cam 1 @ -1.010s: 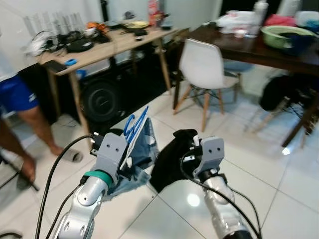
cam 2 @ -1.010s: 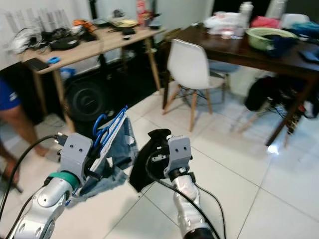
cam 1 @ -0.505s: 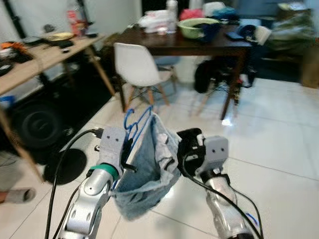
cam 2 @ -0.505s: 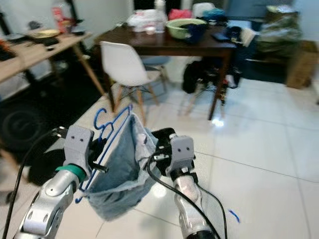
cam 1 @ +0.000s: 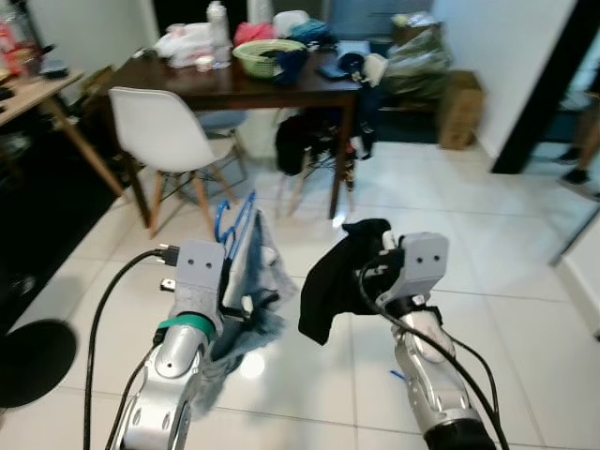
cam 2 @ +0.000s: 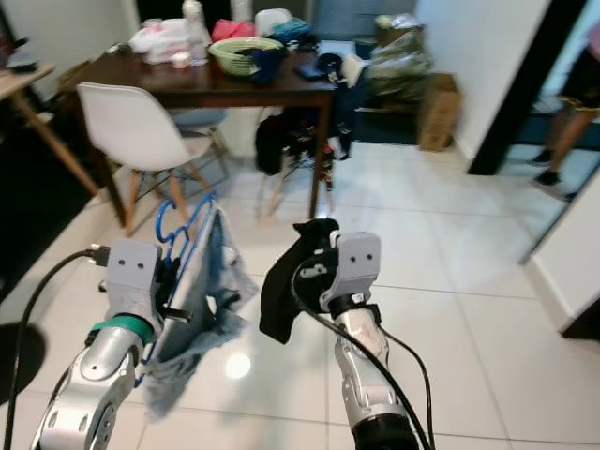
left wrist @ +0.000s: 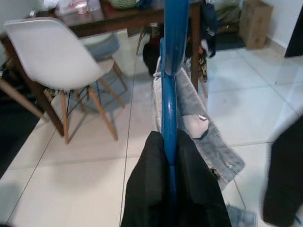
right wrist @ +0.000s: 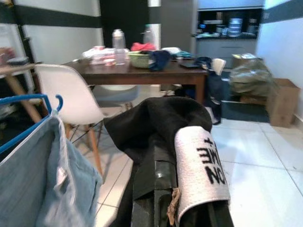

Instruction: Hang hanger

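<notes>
1. The left gripper point(left wrist: 169, 165) is clamping the blue hanger point(cam 1: 234, 217), whose bar is running between its black fingers point(left wrist: 147, 189) and rising above them, hook uppermost.
2. A denim garment point(cam 1: 246, 281) is draping from the hanger.
3. The right gripper point(right wrist: 163, 189) is pinching a black garment point(cam 1: 336, 277); its fingers seem closed, though cloth is hiding them.

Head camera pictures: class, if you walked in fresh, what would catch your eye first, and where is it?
The left gripper holds up a blue hanger draped with a pale denim garment, low in the foreground. Beside it, the right gripper clutches a black garment that dangles over the white tiled floor. Behind them stand a white chair and a cluttered dark table.
</notes>
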### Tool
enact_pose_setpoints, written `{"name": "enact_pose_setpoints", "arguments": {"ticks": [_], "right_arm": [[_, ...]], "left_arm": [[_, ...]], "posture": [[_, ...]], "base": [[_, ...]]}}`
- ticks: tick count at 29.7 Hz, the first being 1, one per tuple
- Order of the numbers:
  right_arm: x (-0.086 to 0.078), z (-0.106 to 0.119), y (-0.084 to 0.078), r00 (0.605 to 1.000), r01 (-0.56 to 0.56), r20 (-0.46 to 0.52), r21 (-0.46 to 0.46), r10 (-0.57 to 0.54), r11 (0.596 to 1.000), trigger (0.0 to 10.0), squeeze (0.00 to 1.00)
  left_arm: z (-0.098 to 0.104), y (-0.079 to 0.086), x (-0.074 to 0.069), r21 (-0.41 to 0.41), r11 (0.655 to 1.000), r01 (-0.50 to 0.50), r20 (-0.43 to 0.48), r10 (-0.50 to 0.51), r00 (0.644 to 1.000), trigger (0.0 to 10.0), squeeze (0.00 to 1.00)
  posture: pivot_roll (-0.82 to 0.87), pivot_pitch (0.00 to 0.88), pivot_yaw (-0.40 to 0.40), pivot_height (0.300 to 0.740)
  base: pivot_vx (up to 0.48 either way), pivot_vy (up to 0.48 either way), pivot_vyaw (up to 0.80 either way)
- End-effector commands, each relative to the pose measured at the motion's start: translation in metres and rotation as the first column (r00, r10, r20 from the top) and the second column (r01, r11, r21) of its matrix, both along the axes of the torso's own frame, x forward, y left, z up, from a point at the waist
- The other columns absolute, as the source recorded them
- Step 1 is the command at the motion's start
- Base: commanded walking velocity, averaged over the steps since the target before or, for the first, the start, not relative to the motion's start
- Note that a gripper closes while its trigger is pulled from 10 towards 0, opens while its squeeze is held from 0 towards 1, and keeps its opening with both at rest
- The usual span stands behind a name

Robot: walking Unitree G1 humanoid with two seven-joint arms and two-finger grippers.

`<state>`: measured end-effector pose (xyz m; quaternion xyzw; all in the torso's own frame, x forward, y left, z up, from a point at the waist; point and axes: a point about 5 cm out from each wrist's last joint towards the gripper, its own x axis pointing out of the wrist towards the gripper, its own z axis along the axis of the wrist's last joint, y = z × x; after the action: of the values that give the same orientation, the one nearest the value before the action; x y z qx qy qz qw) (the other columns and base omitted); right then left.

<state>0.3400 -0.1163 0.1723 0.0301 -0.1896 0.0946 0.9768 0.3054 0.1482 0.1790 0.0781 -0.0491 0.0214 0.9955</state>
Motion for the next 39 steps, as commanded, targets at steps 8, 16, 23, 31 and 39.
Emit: {"name": "enact_pose_setpoints", "arguments": {"ticks": [8, 16, 23, 31, 39], "right_arm": [[-0.002, -0.003, 0.009, 0.997, -0.072, -0.025, -0.006, 0.072, 0.997, 10.0, 0.0], [0.0, 0.0, 0.013, 0.996, -0.08, -0.03, 0.028, 0.081, 0.996, 10.0, 0.0], [0.003, 0.002, 0.01, 0.997, -0.071, -0.034, 0.03, 0.072, 0.997, 10.0, 0.0], [0.003, 0.021, 0.018, 0.99, -0.13, 0.052, 0.04, 0.128, 0.991, 10.0, 0.0], [0.004, 0.048, 0.027, 0.97, -0.195, 0.152, 0.034, 0.188, 0.98, 10.0, 0.0]], "left_arm": [[0.016, 0.0, 0.002, -0.02, 0.999, -0.04, 0.074, 0.041, 0.996, 10.0, 0.0], [0.014, -0.003, 0.0, -0.019, 0.999, -0.039, 0.07, 0.04, 0.997, 10.0, 0.0], [0.015, -0.001, -0.003, 0.001, 0.999, -0.054, 0.08, 0.053, 0.995, 10.0, 0.0], [0.036, 0.0, -0.009, 0.128, 0.981, -0.144, 0.236, 0.111, 0.966, 10.0, 0.0], [0.041, 0.008, -0.015, 0.165, 0.963, -0.215, 0.279, 0.163, 0.946, 10.0, 0.0]], "posture": [[-0.03, 0.038, 0.038, 0.74], [-0.02, 0.048, 0.029, 0.74], [0.0, 0.051, 0.026, 0.74], [0.02, 0.049, 0.026, 0.74], [0.03, 0.044, 0.026, 0.74]], "base": [[0.454, 0.0, 0.0], [0.454, 0.0, -0.67], [0.453, 0.0, -0.8], [0.453, 0.0, -0.3], [0.453, 0.0, 0.0]]}}
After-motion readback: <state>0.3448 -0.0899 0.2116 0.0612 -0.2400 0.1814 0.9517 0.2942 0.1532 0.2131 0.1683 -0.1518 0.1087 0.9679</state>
